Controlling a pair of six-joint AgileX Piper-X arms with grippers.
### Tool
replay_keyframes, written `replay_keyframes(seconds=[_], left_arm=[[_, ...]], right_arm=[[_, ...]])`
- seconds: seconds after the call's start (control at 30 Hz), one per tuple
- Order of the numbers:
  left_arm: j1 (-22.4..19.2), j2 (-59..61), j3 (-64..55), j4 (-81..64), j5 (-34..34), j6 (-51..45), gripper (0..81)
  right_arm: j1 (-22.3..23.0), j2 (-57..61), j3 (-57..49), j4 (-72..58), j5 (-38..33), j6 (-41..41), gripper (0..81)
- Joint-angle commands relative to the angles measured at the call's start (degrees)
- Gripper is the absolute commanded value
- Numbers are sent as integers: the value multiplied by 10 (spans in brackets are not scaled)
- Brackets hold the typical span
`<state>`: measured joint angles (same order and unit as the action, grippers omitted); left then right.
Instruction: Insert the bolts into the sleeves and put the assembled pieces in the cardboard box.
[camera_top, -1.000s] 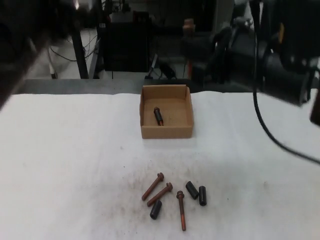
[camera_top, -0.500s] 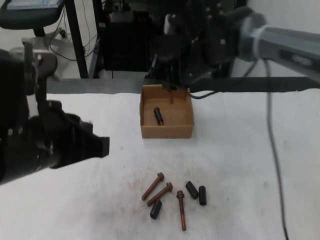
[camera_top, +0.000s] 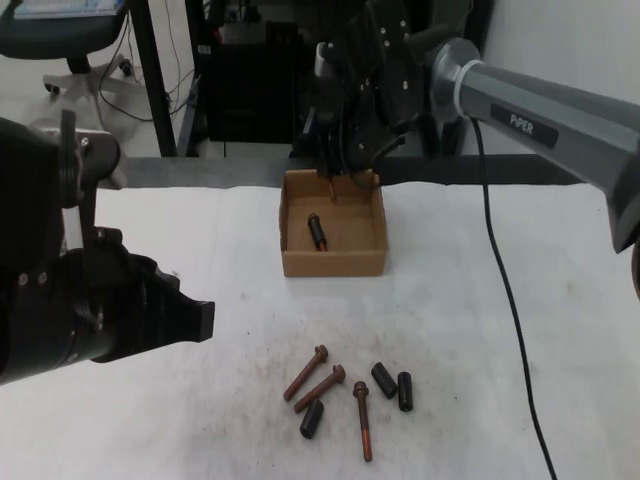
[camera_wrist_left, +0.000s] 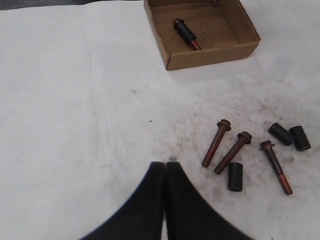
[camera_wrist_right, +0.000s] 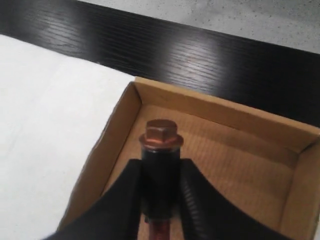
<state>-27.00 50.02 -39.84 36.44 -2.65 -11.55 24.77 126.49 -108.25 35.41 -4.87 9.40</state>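
The white bench (camera_top: 440, 300) carries a box (camera_top: 333, 262) toward its far side. Nearer lie three bolts (camera_top: 323, 387) and three sleeves (camera_top: 384, 380), close together

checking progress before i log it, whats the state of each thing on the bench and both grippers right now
cardboard box, open, holds one finished piece
finished piece, bolt in its sleeve, lying flat
held piece, bolt in its sleeve, clamped over the box
right gripper, shut on the held piece
left gripper, shut, empty
loose bolts, three, lying flat, no sleeves on
loose sleeves, three, lying empty
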Motion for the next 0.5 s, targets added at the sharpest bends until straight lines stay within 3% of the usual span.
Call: replay_keyframes(seconds=[0.0, 0.07, 0.17, 0.23, 0.33, 0.47], left_arm=[[1, 0, -2, 2, 2, -1, 3], [1, 0, -2, 2, 2, -1, 3], [1, 0, -2, 2, 2, -1, 3], [1, 0, -2, 1, 15, -1, 3], [1, 0, -2, -3, 69, 0, 3], [0, -2, -2, -32, 175, 76, 3]], right_arm=[[-7, -10, -7, 14, -1, -1, 313], [-12, -10, -7, 39, -1, -1, 359], [-18, -12, -7, 77, -1, -1, 335], [-22, -18, -7, 100, 1, 1, 242], [-27, -37, -8, 140, 1, 14, 12], [-34, -90, -6, 185, -41, 14, 8]])
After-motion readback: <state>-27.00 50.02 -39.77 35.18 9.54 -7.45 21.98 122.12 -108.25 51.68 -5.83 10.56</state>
